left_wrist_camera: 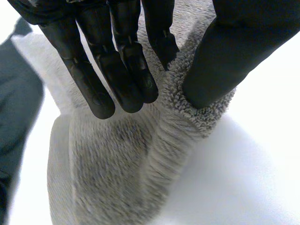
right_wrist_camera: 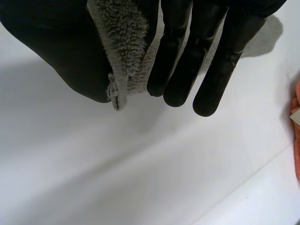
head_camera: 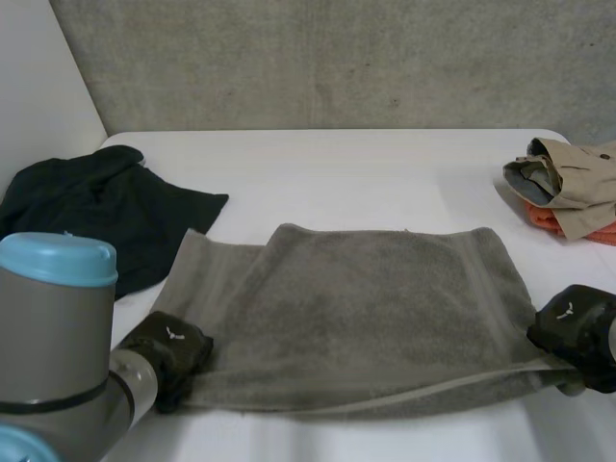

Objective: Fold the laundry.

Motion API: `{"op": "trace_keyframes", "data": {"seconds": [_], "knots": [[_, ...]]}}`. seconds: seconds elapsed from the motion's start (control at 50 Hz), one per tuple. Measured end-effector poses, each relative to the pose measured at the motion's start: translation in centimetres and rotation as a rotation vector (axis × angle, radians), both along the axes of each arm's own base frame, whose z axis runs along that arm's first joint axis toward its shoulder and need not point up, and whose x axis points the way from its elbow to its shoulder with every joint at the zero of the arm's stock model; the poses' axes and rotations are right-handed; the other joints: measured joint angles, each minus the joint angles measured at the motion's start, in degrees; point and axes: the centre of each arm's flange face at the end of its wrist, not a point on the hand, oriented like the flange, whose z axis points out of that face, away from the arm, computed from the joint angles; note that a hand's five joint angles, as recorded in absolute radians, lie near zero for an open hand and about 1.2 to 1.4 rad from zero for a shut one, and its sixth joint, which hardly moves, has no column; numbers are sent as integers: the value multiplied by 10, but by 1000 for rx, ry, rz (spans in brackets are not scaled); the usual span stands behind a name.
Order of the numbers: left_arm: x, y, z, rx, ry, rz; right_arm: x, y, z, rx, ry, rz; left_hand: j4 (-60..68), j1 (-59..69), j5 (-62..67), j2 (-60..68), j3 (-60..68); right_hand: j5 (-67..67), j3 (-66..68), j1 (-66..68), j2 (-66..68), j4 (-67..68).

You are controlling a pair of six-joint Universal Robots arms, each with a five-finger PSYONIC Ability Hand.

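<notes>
The left arm [head_camera: 53,327], grey joint under a light-blue cap, sits closest. Just past it, two hands hold one grey towel [head_camera: 366,308]. The left hand [head_camera: 168,345] pinches the towel's near left corner between thumb and straight fingers [left_wrist_camera: 122,79]. The right hand [head_camera: 577,327] pinches the near right corner the same way. The towel lies spread across the middle of the white table [head_camera: 366,173]. Farther left lies one black garment [head_camera: 106,217]. At the far right, one beige garment [head_camera: 577,188] lies on an orange one [head_camera: 553,219].
</notes>
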Motion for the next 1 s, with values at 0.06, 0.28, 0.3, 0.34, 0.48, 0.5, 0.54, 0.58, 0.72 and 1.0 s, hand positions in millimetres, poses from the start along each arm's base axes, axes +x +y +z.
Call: {"op": "trace_keyframes", "data": {"seconds": [0.06, 0.28, 0.3, 0.34, 0.48, 0.5, 0.54, 0.58, 0.72, 1.0], "knots": [[0, 11, 2, 13, -14, -28, -5, 3, 0, -8, 12, 6, 0, 0, 0, 0, 0, 0, 0, 0, 0, 0], [-34, -44, 12, -207, 107, -33, -2, -49, -10, -158, -90, -77, 0, 0, 0, 0, 0, 0, 0, 0, 0, 0], [-39, -53, 12, -234, 121, -31, 0, -59, -12, -184, -112, -92, 0, 0, 0, 0, 0, 0, 0, 0, 0, 0], [-44, -65, 11, -263, 136, -28, 2, -69, -13, -213, -135, -102, 0, 0, 0, 0, 0, 0, 0, 0, 0, 0], [-74, -132, 24, -480, 216, -24, 39, -135, 12, -526, -244, -55, 0, 0, 0, 0, 0, 0, 0, 4, 0, 0], [-78, -146, 35, -549, 238, -21, 45, -146, 25, -608, -267, -46, 0, 0, 0, 0, 0, 0, 0, 12, 0, 0], [-82, -164, 52, -646, 268, -14, 52, -159, 44, -715, -299, -39, 0, 0, 0, 0, 0, 0, 0, 12, 0, 0], [-84, -190, 92, -836, 328, 4, 59, -176, 82, -902, -365, -32, 0, 0, 0, 0, 0, 0, 0, 16, 0, 0], [-76, -209, 196, -1288, 506, 50, 61, -179, 177, -1278, -553, -25, 0, 0, 0, 0, 0, 0, 0, 17, 0, 0], [-64, -174, 147, -1006, 551, 53, 59, -158, 123, -1020, -546, -54, 0, 0, 0, 0, 0, -36, -45, -23, -42, -48]]}}
